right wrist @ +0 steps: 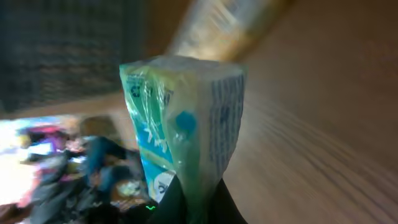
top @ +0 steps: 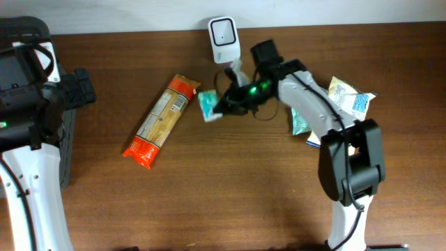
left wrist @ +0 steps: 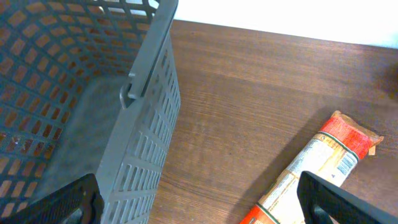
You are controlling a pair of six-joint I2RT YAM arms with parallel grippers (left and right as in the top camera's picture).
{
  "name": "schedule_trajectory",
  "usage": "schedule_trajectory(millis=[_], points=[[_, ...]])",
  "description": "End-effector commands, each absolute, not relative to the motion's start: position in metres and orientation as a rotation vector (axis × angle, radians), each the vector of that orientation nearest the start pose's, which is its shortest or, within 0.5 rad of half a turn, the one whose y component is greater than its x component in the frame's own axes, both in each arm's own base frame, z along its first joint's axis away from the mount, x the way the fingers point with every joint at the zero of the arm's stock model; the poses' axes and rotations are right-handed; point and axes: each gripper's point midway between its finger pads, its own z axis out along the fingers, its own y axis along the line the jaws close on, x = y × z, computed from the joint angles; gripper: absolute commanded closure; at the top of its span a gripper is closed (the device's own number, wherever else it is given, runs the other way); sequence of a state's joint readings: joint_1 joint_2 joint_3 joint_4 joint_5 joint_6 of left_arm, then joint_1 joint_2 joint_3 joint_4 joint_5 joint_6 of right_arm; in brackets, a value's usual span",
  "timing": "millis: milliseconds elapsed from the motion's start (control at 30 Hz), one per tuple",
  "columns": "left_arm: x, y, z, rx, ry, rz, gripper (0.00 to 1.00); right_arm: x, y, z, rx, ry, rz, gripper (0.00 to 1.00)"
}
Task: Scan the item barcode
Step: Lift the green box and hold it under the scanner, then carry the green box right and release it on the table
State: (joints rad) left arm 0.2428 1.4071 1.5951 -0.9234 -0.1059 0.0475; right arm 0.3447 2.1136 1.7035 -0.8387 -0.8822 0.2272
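Teal tissue pack (top: pixel 208 107) is clamped in the right gripper (top: pixel 221 106), lifted just below the white barcode scanner (top: pixel 223 40). Pickup looks done; presenting the barcode appears underway. Left gripper (left wrist: pixel 199 202) hangs spread wide, empty, over the grey basket (left wrist: pixel 144 118).

No legible text anywhere. Print on the green packet (right wrist: pixel 180 130) and the pasta bag's label (left wrist: pixel 336 163) is too blurred.
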Motion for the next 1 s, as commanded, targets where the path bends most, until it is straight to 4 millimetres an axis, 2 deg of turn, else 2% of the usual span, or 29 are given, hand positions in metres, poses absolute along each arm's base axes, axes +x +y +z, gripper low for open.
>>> schedule_trajectory(millis=[0,67,100,167,200,233,300,333,367,433,467,500,533,633,667,967], points=[[0.372,0.113,0.32,-0.297,2.283,0.276,0.01,0.394,0.243,0.084,-0.374,2.928,0.747,0.96],[0.371,0.113,0.32,-0.297,2.283,0.276,0.01,0.398,0.217,0.089,-0.342,2.975,0.506,0.96],[0.372,0.113,0.32,-0.297,2.283,0.276,0.01,0.406,0.202,0.103,-0.331,2.965,0.35,0.96],[0.371,0.113,0.32,-0.297,2.283,0.276,0.01,0.436,0.166,0.156,-0.312,2.834,-0.02,0.96],[0.372,0.113,0.32,-0.297,2.283,0.276,0.01,0.447,0.161,0.175,-0.323,2.765,-0.101,0.96],[0.371,0.113,0.32,-0.297,2.283,0.276,0.01,0.471,0.156,0.21,-0.33,2.603,-0.24,0.96],[0.372,0.113,0.32,-0.297,2.283,0.276,0.01,0.499,0.159,0.234,-0.326,2.432,-0.339,0.96],[0.371,0.113,0.32,-0.297,2.283,0.276,0.01,0.531,0.172,0.248,-0.324,2.281,-0.367,0.96],[0.372,0.113,0.32,-0.297,2.283,0.276,0.01,0.556,0.184,0.252,-0.332,2.18,-0.374,0.96],[0.372,0.113,0.32,-0.297,2.283,0.276,0.01,0.592,0.198,0.246,-0.346,2.055,-0.394,0.96],[0.371,0.113,0.32,-0.297,2.283,0.276,0.01,0.602,0.202,0.24,-0.362,2.023,-0.402,0.96],[0.372,0.113,0.32,-0.297,2.283,0.276,0.01,0.627,0.216,0.219,-0.422,1.946,-0.437,0.96],[0.372,0.113,0.32,-0.297,2.283,0.276,0.01,0.638,0.222,0.197,-0.473,1.923,-0.47,0.96],[0.372,0.113,0.32,-0.297,2.283,0.276,0.01,0.648,0.227,0.134,-0.588,1.954,-0.539,0.96],[0.372,0.113,0.32,-0.297,2.283,0.276,0.01,0.648,0.227,0.124,-0.597,1.966,-0.543,0.96],[0.372,0.113,0.32,-0.297,2.283,0.276,0.01,0.652,0.229,0.129,-0.577,1.939,-0.533,0.96]])
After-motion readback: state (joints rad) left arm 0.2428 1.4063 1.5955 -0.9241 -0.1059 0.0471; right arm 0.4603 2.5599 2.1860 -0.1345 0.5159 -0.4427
